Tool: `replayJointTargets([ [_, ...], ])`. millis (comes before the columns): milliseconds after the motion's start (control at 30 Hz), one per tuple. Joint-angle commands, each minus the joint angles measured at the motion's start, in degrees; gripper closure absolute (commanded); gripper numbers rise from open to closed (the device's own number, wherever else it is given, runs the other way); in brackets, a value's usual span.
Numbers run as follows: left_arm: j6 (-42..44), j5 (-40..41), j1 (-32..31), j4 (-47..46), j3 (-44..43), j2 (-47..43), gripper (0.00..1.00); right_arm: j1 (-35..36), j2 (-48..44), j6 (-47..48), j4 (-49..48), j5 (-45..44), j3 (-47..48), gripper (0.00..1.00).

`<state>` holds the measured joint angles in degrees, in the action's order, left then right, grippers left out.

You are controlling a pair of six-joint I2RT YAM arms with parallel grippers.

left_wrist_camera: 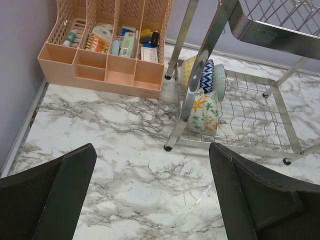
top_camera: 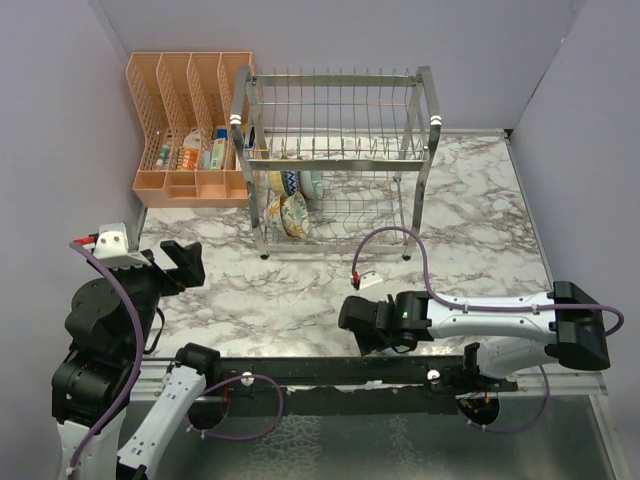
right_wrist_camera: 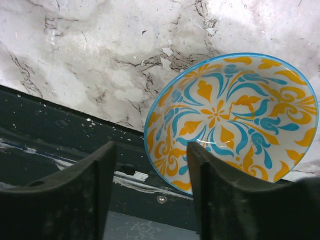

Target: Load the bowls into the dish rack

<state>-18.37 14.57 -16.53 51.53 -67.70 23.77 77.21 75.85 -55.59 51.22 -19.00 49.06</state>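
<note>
Right end effector [right_wrist_camera: 151,155] beside patterned bowl [right_wrist_camera: 235,120]; dish rack [top_camera: 428,110] holds more bowls [top_camera: 292,213].

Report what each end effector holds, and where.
Left end effector: nothing. Right end effector: open astride the rim of the bowl, not clamped.

The table [top_camera: 480,200] and rack [top_camera: 335,160] are viewed from above, the rack again obliquely from the left wrist, a bowl [right_wrist_camera: 235,120] closely from the right.

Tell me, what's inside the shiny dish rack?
Bowls stand on edge, packed together, on the bottom shelf of the dish rack, at its left end. A rack post and the nearer bowls cover parts of the others, hiding their full patterns.
</note>
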Motion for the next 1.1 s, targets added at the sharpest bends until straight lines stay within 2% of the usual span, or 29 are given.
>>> replayJointTargets([
  [0,1.0,-0.2,-0.2,-0.3,0.2,-1.1,0.01,0.5,0.3,-1.0,0.3,-3.4,0.4,0.38],
  [333,1.1,0.4,-0.3,-0.1,0.3,-1.4,0.01,0.5,4.3,-0.3,-1.4,-4.3,-0.5,0.38],
  [400,0.9,0.4,-0.3,-0.1,0.5,-1.5,0.01,0.5,4.9,-1.2,-1.0,-5.0,-0.9,0.45],
  [433,0.9,0.3,-0.3,-0.2,0.6,-1.6,0.01,0.5,5.0,-1.7,-0.6,-5.5,-0.9,0.56],
  [467,0.9,0.3,-0.3,-0.2,0.6,-1.6,0.01,0.6,5.0,-2.0,-0.3,-5.9,-1.0,0.6],
  [567,0.9,0.3,-0.4,-0.3,0.7,-1.5,0.01,0.6,5.1,-2.2,-0.2,-6.6,-1.2,0.62],
  [733,1.0,0.3,-0.4,-0.4,0.8,-1.6,0.01,0.7,4.7,-2.1,-1.0,-6.9,-2.5,0.72],
  [1000,1.1,0.4,-0.6,-0.3,1.0,-1.8,0.01,0.7,5.2,-2.8,0.6,-8.6,-3.1,0.74],
  [1067,1.2,0.4,-0.6,-0.4,0.9,-1.8,0.01,0.8,5.4,-3.4,1.4,-9.0,-2.7,0.82],
])
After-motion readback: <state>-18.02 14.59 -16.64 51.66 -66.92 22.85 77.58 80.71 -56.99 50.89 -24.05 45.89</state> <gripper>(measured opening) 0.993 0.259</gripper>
